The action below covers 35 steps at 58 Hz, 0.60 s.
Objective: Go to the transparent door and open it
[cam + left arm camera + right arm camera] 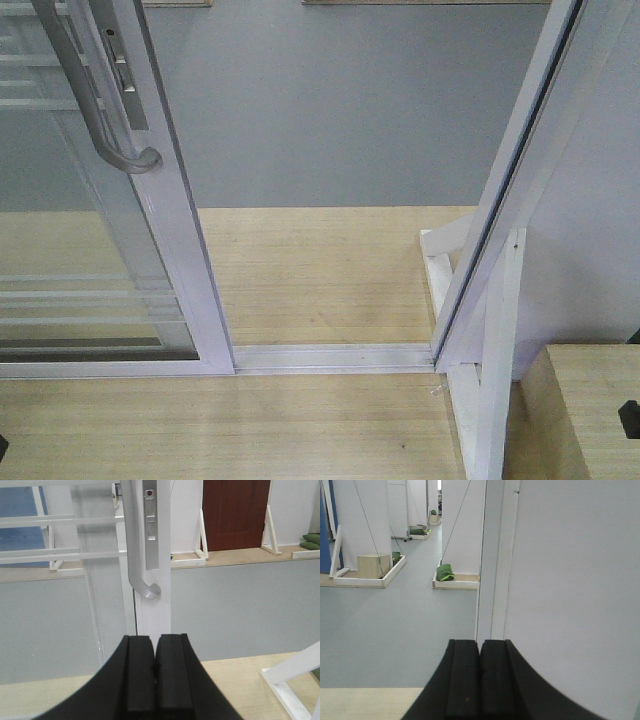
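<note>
Grey floor (330,110) beyond transparent door (175,250) — green bags (445,573), perhaps, rightward only.

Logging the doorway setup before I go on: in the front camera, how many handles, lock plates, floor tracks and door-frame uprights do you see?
Curved grey handle: 1
Lock plate: 1
Floor track: 1
Door-frame uprights: 2, the transparent door stile and the right jamb
Total: 5

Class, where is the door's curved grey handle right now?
In the front view, the handle sits upper left on the transparent door; in the left wrist view, just above the shut left gripper.
</note>
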Tool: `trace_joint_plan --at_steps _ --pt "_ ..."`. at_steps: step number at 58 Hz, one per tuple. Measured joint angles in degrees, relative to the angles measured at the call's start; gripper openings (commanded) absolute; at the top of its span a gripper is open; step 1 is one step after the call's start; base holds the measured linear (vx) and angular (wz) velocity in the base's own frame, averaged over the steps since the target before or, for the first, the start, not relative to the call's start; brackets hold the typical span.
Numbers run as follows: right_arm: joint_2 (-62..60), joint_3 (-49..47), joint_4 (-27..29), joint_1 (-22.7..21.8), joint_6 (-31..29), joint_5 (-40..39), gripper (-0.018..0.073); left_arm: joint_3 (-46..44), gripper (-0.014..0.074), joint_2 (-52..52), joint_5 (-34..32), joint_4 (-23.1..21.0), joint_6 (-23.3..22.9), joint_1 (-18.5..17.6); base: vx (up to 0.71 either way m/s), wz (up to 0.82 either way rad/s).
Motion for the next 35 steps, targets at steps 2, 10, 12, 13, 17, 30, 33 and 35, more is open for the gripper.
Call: trace_joint_plan --at_steps 2,10,12,13,17,30,33,35 --pt "-0.5 0.0 0.0 0.0 0.4 1.1 -0.0009 0.0 -0.0006 0.0 -0.1 0.0 0.0 0.0 0.00 0.00" --pt "-0.8 0.1 0.0 0.0 0.9 4.5 -0.0009 0.0 -0.0006 0.0 0.0 0.0 0.0 0.0 0.00 0.00" --pt "-0.8 0.1 0.0 0.0 0.9 4.6 -0.0009 0.0 -0.0006 0.0 0.0 0.0 0.0 0.0 0.00 0.00" --pt "-0.8 0.1 0.0 0.0 0.9 4.6 -0.0009 0.0 -0.0006 0.0 0.0 0.0 0.0 0.0 0.00 0.00" --pt "-0.8 0.1 0.0 0.0 0.9 4.6 -0.0009 0.0 -0.0006 0.0 0.0 0.0 0.0 0.0 0.00 0.00" --pt "-0.8 0.1 0.0 0.0 0.9 4.7 -0.0009 0.0 -0.0006 0.0 0.0 0.0 0.0 0.0 0.00 0.00" --pt "-0.8 0.1 0.0 0.0 0.9 4.8 -0.0009 0.0 -0.0006 0.0 0.0 0.0 0.0 0.0 0.00 0.00" --pt "-0.8 0.1 0.0 0.0 0.9 4.8 -0.0009 0.0 -0.0006 0.0 0.0 0.0 0.0 0.0 0.00 0.00"
